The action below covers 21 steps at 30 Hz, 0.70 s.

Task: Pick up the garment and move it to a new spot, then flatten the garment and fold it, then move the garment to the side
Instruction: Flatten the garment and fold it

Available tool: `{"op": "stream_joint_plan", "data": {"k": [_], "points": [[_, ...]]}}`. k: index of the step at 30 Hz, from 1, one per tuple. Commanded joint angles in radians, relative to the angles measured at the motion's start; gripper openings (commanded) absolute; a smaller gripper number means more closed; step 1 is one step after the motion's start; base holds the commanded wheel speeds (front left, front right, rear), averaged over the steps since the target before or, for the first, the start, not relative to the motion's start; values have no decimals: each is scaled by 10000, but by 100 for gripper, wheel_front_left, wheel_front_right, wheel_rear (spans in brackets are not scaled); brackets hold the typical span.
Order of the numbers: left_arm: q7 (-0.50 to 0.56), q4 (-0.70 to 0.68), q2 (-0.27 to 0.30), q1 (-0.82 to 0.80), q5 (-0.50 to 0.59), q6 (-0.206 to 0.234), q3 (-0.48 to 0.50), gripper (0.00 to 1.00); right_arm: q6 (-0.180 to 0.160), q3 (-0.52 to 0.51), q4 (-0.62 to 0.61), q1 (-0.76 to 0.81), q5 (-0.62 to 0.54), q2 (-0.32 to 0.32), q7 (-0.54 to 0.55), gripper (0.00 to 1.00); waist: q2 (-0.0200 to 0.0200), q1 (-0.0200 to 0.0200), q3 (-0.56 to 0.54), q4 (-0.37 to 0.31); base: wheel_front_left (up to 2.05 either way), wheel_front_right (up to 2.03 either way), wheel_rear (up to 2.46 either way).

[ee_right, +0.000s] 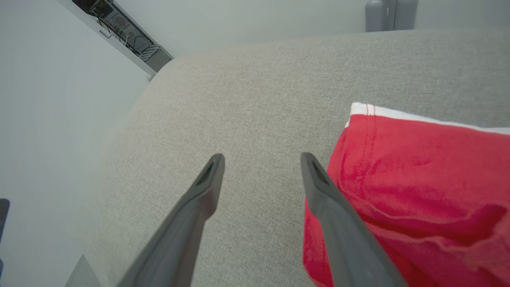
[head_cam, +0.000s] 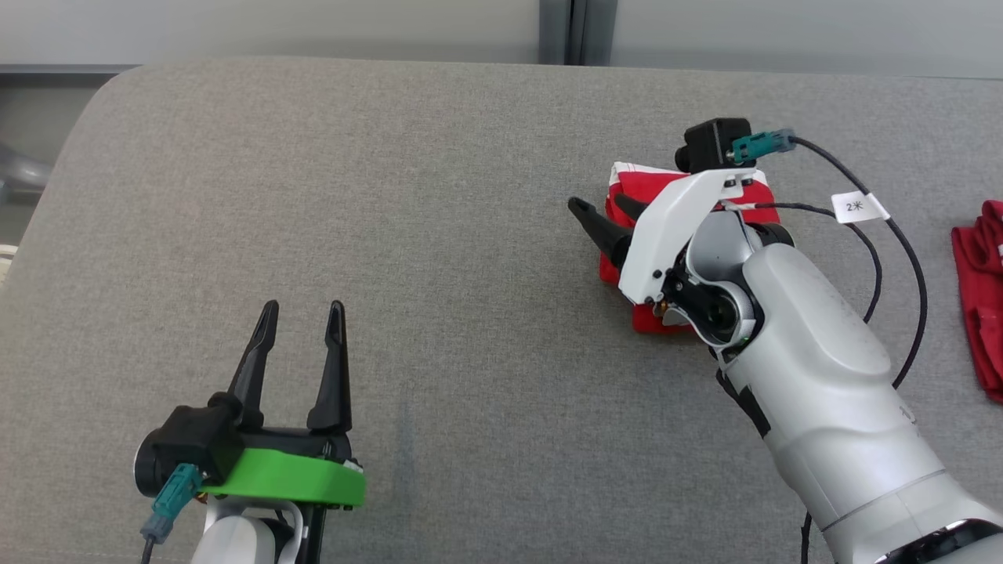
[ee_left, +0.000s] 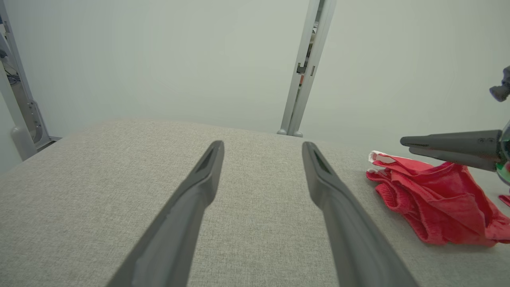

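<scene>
The garment is a red cloth with a white trim, folded into a small bundle on the right of the grey padded table. My right gripper hovers at the bundle's left edge, open and holding nothing. In the right wrist view its fingers stand spread, with one finger over the garment's edge and bare table between them. At the lower left my left gripper is open and empty. The left wrist view shows its spread fingers, the garment and the right gripper at the right.
A second red cloth lies at the table's far right edge. Black cables with a white tag loop from the right wrist over the table. A wall and a grey post stand behind the table's far edge.
</scene>
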Motion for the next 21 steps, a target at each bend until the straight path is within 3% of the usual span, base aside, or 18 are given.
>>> {"op": "stream_joint_plan", "data": {"k": [1,4,8,13,14,16,21], "points": [[-23,24,18,181,93,54,47,100,-4,-57,-422,157,408,-31,-205,100,0,0,-166,-150,0,0,0],[-23,23,18,286,138,42,103,100,-3,-360,-1134,242,665,-38,-486,100,0,0,-339,-302,0,0,0],[-23,53,18,412,197,1,139,100,-4,-1169,-1601,480,122,-487,-856,100,0,0,-573,-478,0,0,0],[-23,42,18,406,196,-43,63,100,-3,-2351,-1265,1003,-1566,-1419,-1424,100,0,0,-658,-510,0,0,0],[-23,26,18,378,189,-50,40,100,-3,-2548,-1131,1133,-1827,-1495,-1508,76,0,0,-641,-496,0,0,0],[-23,-29,18,300,186,-61,11,100,-1,-2936,-823,1332,-2226,-1505,-1582,0,0,0,-540,-463,0,0,0],[-13,-92,18,12,236,-96,-104,100,-3,-3097,-95,1409,-2979,-1760,-1355,0,0,0,-149,-254,0,0,0]]}}
